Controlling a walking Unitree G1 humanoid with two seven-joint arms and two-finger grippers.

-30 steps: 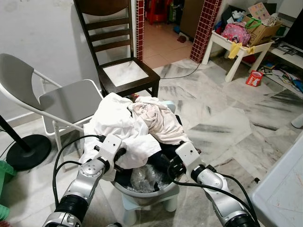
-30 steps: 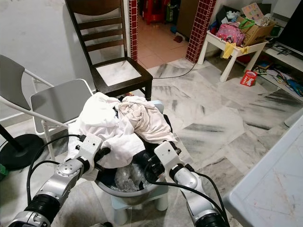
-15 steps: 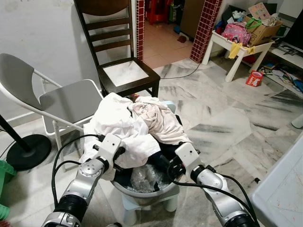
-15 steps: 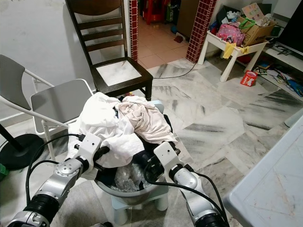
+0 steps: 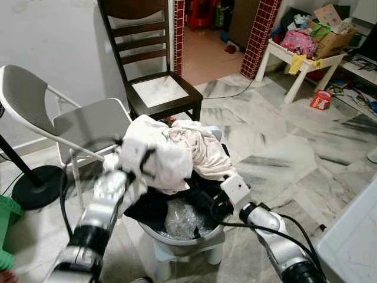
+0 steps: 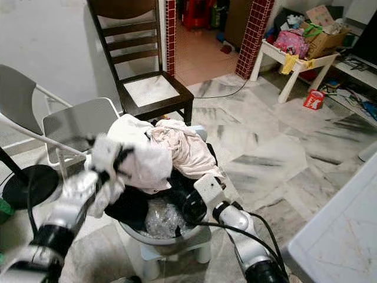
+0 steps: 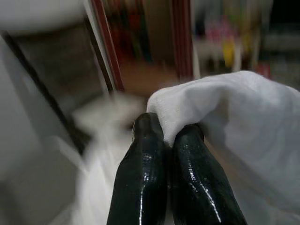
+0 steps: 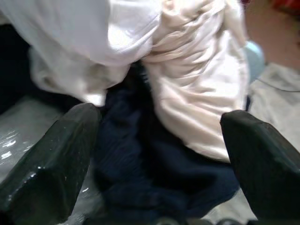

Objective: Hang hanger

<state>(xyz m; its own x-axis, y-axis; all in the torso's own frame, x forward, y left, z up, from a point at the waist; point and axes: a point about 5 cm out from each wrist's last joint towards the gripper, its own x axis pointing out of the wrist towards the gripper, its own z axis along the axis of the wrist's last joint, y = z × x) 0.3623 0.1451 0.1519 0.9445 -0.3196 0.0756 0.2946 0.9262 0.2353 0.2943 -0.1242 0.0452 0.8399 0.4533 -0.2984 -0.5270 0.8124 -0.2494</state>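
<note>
My right claw point(image 6: 189, 203) sits closest to me, fingers spread wide and holding nothing, parked at the near rim of the basin point(image 5: 184, 240). I keep it there so it's ready to dig into the dark clothes point(image 8: 140, 173) right in front of it once the top layer is out of the way.

My left claw point(image 7: 164, 136) is pinched tight on a fold of the white shirt point(image 5: 154, 154), and the arm looks blurred, so I reckon it's mid-swing. Makes sense: the shirt was draped over part of the pile, and nothing underneath can be reached until it's peeled off.

The basin stands on a little stool point(image 5: 185, 259), which puts the pile at easy arm height. A cream garment point(image 5: 200, 150) lies on the heap just beside the white one, with crinkly plastic point(image 5: 182, 219) lower down.

No hanger that I can make out anywhere, so my guess is it's buried in there or still to be fetched.

Farther back are the grey folding chair point(image 5: 76, 124) and the wooden chair point(image 5: 154, 76).

Compared with a second ago, the left claw is higher and the shirt bunched up with it, uncovering more dark cloth. The right one has barely budged.
</note>
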